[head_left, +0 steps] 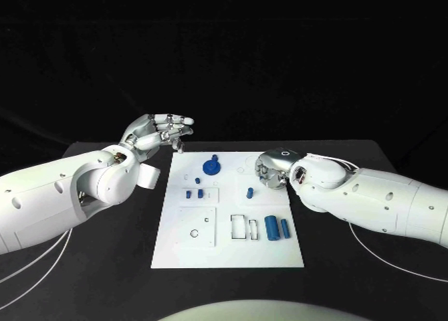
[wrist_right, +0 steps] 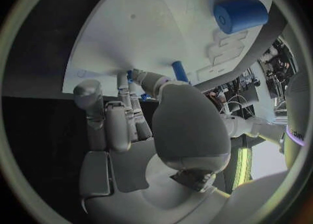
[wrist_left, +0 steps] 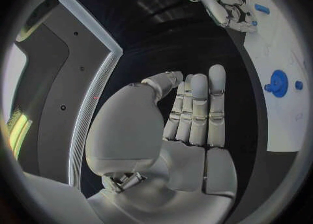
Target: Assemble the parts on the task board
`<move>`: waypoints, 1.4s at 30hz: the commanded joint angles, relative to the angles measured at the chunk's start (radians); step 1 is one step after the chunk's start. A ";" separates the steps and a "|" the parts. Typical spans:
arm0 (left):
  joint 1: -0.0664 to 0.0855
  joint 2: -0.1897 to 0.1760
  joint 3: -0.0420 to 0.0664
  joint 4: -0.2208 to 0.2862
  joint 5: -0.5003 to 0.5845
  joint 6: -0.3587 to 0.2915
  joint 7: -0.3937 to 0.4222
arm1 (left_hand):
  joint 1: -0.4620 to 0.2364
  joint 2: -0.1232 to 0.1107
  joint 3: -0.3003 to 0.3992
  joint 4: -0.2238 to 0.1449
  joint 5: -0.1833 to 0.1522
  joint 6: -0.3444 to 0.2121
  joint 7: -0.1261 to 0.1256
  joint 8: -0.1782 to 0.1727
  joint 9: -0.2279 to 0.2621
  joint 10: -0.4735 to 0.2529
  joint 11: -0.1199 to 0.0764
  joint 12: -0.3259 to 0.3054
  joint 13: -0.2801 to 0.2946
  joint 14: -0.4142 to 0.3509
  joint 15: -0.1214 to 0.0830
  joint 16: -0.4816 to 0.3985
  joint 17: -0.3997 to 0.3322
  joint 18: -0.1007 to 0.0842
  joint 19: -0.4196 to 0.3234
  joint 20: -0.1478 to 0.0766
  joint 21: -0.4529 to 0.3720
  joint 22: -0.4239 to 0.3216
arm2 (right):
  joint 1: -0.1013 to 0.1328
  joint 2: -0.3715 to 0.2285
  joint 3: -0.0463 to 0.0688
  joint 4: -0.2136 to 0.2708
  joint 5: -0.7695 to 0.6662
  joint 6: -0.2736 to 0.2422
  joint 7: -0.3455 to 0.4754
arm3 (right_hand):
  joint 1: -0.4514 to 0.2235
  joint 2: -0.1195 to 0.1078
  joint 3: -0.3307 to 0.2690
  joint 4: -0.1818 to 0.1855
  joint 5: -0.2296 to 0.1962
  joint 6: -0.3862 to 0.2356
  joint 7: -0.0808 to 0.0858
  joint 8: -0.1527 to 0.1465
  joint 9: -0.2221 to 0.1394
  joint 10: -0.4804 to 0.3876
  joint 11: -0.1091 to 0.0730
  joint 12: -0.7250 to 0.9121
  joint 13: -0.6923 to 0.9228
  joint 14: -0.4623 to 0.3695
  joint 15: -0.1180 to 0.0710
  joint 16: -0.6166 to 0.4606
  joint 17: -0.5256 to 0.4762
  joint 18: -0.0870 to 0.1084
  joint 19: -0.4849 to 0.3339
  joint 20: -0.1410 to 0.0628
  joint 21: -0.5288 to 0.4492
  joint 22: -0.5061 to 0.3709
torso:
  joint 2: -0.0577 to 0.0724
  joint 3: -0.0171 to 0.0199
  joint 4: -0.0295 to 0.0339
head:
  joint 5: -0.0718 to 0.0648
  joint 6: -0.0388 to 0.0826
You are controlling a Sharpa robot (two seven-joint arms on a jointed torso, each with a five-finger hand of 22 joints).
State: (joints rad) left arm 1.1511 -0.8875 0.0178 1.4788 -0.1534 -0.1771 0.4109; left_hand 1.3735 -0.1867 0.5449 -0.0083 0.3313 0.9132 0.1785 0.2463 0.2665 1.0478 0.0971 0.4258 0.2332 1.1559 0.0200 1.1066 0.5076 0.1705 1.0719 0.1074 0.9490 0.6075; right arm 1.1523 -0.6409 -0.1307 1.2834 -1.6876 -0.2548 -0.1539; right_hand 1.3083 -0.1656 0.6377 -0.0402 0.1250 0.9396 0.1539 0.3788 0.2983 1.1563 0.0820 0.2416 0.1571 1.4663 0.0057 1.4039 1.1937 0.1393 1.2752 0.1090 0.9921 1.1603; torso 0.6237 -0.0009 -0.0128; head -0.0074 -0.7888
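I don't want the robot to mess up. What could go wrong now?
The right hand hangs low over the task board, close to a small upright blue peg; it might knock it over. The two blue cylinders lie on their sides near the board's edge, so a bump could roll them off.

Parts (head_left: 275, 227) on task board (head_left: 230, 257) — hands flank it.

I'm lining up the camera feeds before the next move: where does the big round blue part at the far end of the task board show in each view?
Head view: the round blue part stands near the far edge of the task board, between the two hands.
Left wrist view: it lies on the board beyond the left hand.
Right wrist view: I cannot pick it out.
Shared landmark: the white task board itself.
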 commanded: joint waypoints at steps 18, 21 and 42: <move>0.000 -0.003 0.001 0.003 0.007 0.017 -0.010 | 0.000 0.005 -0.004 -0.008 0.004 -0.012 0.000 0.006 -0.003 -0.026 0.005 0.008 0.002 -0.009 0.001 0.004 -0.002 0.014 -0.005 0.002 -0.007 -0.002 | -0.013 0.009 -0.011 0.012 -0.121 0.169 -0.105 | -0.002 0.012 -0.008 -0.031 -0.007 0.023 -0.008 0.003 0.004 0.030 -0.013 -0.002 0.025 0.029 -0.015 0.006 0.004 -0.016 0.011 -0.015 0.023 0.021 | -0.002 -0.0002 -0.0005 | -0.006 -0.004; 0.000 -0.002 0.001 0.003 0.007 0.015 -0.013 | 0.000 0.005 -0.004 -0.009 0.004 -0.015 0.002 0.007 -0.004 -0.037 0.008 0.008 0.002 -0.010 0.003 0.005 -0.003 0.014 -0.006 0.004 -0.007 -0.001 | -0.013 0.011 -0.014 0.016 -0.135 0.180 -0.112 | -0.008 0.008 -0.010 -0.031 -0.012 0.020 -0.007 0.000 0.002 0.028 -0.011 -0.007 0.026 0.030 -0.013 0.007 0.005 -0.016 0.010 -0.014 0.022 0.022 | -0.002 -0.0004 0.0003 | -0.005 -0.005; 0.000 -0.002 0.001 0.002 0.007 0.009 -0.020 | -0.002 0.005 -0.003 -0.011 0.005 -0.019 0.005 0.009 -0.005 -0.054 0.012 0.007 0.000 -0.013 0.006 0.008 -0.003 0.014 -0.007 0.006 -0.007 -0.001 | -0.019 0.004 -0.018 0.037 -0.162 0.030 -0.130 | 0.002 0.038 0.014 -0.050 0.008 0.054 -0.015 0.007 0.008 0.059 -0.020 -0.015 0.044 0.037 -0.020 0.018 0.022 -0.028 0.044 -0.019 0.086 0.072 | -0.001 0.0001 -0.0008 | -0.004 -0.004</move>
State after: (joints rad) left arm 1.1512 -0.8905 0.0178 1.4792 -0.1520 -0.1743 0.3897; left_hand 1.3736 -0.1867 0.5422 -0.0111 0.3313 0.9026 0.1821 0.2501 0.2624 1.0023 0.1090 0.4295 0.2338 1.1488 0.0272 1.1106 0.5056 0.1704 1.0685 0.1109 0.9454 0.6077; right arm 1.1475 -0.6331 -0.1393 1.3235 -1.8410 -0.2285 -0.2660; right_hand 1.3083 -0.1393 0.6487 -0.0872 0.1284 0.9844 0.1374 0.3805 0.3054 1.1953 0.0751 0.2284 0.1995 1.4647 -0.0094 1.4164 1.2150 0.1235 1.3112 0.0912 1.0744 1.2316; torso 0.6223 -0.0010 -0.0132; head -0.0118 -0.7930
